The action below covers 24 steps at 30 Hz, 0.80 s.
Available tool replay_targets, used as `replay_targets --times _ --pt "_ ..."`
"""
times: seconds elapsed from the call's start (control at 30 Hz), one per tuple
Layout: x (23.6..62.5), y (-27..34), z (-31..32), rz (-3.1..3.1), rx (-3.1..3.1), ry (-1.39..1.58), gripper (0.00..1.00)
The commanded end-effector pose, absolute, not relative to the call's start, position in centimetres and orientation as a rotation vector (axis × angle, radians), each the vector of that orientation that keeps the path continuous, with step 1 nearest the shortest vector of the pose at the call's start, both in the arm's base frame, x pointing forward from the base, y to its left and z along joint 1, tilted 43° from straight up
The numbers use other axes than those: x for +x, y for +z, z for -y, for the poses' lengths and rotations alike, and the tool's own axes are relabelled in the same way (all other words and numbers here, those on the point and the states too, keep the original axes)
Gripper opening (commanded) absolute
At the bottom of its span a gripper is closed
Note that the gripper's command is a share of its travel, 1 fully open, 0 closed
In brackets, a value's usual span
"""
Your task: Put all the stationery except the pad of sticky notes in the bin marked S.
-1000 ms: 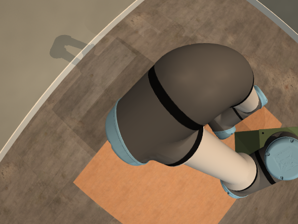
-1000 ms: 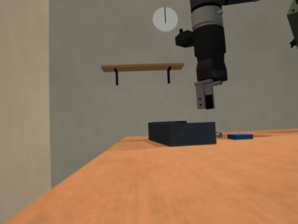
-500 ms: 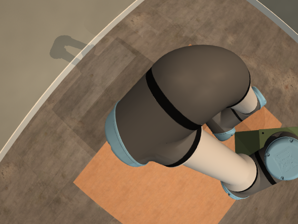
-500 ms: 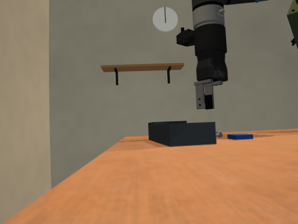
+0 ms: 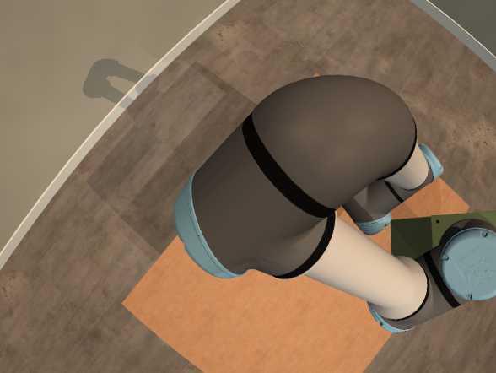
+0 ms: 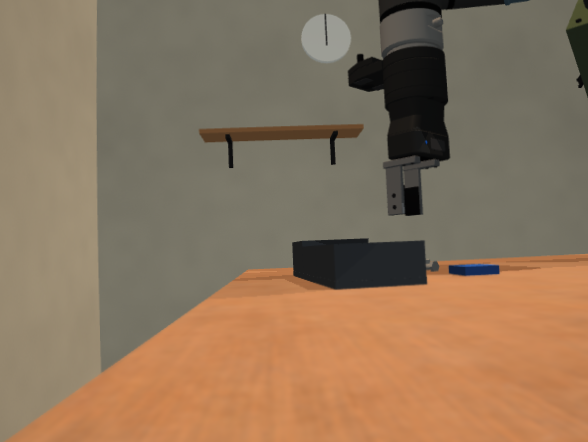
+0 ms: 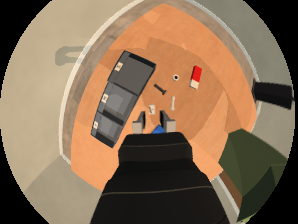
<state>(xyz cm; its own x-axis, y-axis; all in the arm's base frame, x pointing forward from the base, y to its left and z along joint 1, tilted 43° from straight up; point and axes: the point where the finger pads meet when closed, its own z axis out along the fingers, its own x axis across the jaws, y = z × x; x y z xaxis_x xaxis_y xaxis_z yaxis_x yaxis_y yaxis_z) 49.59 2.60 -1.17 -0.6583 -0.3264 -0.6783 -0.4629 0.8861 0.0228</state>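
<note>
My gripper (image 6: 405,212) hangs above the table, over the right end of the dark bins (image 6: 360,262), with its fingers partly open and nothing between them. In the wrist view the bins (image 7: 123,96) form a row of three dark compartments left of my fingers. A flat blue block (image 6: 474,269) lies on the table right of the bins; in the wrist view it (image 7: 158,129) shows far below, between my fingers. A red and white block (image 7: 197,76) lies further out. A small black piece (image 7: 158,87) and small pale pieces (image 7: 173,102) lie between it and the bins. No bin's mark can be read.
A small grey metal piece (image 6: 432,265) shows past the bins' right end. In the overhead view my arm (image 5: 304,169) hides the bins and the things. The green robot base (image 5: 417,236) stands at the table's right edge. A shelf (image 6: 281,133) hangs on the far wall.
</note>
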Motion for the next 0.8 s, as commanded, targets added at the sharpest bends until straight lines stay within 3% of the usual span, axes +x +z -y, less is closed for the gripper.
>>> replay_targets --times 0.0,0.77 --pt "49.6 -1.1 -2.6 -2.343 -0.564 0.251 0.62" --pt "52.0 -4.1 -3.9 -2.343 -0.564 0.251 0.62"
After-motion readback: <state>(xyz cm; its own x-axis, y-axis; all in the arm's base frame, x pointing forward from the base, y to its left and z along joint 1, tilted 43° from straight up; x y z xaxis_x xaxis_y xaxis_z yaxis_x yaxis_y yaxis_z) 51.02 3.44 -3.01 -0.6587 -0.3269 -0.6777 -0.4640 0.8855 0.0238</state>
